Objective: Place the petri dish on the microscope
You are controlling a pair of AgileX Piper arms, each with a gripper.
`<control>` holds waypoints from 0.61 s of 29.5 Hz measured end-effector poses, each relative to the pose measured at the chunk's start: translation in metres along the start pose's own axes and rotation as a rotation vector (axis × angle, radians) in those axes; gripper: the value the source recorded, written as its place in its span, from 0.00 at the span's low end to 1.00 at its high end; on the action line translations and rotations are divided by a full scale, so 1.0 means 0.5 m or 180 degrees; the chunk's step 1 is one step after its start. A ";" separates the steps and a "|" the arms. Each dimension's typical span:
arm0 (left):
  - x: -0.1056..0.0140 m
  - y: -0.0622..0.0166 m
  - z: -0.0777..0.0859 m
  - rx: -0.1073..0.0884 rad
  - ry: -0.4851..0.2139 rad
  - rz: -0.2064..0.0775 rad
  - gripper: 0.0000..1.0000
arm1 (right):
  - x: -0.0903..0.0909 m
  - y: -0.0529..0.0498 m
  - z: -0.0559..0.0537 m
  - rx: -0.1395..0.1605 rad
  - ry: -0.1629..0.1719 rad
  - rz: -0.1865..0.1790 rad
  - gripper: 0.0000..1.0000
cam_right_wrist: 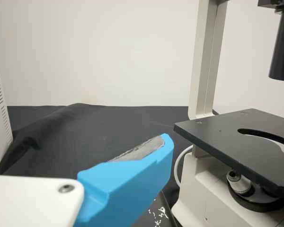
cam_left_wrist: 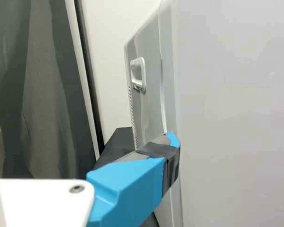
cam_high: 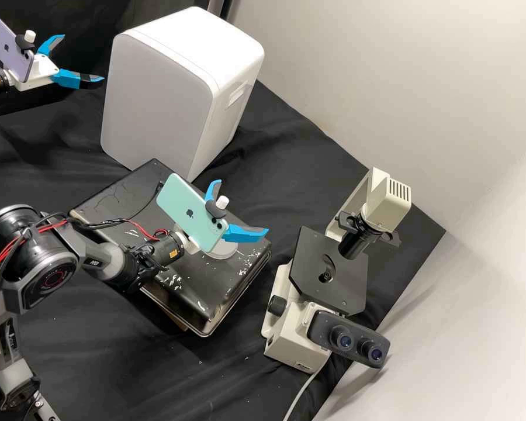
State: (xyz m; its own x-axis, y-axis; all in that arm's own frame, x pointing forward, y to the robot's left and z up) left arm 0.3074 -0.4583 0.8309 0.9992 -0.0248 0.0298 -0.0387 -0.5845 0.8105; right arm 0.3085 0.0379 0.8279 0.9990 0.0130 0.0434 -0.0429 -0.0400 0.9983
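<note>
The right claw (cam_high: 243, 207) hangs open over the petri dish (cam_high: 223, 252), which lies on a dark tray (cam_high: 181, 292) mid-worktop (cam_high: 286, 158). The microscope (cam_high: 327, 280) stands at the dish's 4 o'clock. The left claw (cam_high: 82, 57), fingers also spread, sits at 10 o'clock beside a white box (cam_high: 181, 88).

Left hand (cam_high: 82, 57) and right hand (cam_high: 243, 207) both hover, fingers spread wide.

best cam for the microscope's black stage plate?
High view: the flat black microscope stage plate shows from above, opening included. Right wrist view catches it side-on, cropped. Left wrist view faces the tall white box.
</note>
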 end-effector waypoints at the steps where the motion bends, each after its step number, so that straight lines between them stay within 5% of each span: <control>1: 0.000 0.000 0.000 0.0000 0.0000 0.0000 1.00 | 0.000 0.000 0.000 0.0000 0.0000 0.0000 1.00; 18: -0.003 -0.006 0.025 -0.0008 -0.0127 -0.0033 1.00 | 0.000 0.000 0.000 0.0000 0.0000 0.0000 1.00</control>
State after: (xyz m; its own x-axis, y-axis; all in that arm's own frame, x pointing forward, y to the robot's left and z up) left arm 0.3059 -0.4667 0.8213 0.9987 -0.0512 -0.0018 -0.0284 -0.5828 0.8122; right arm 0.3085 0.0379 0.8279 0.9990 0.0130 0.0434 -0.0429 -0.0400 0.9983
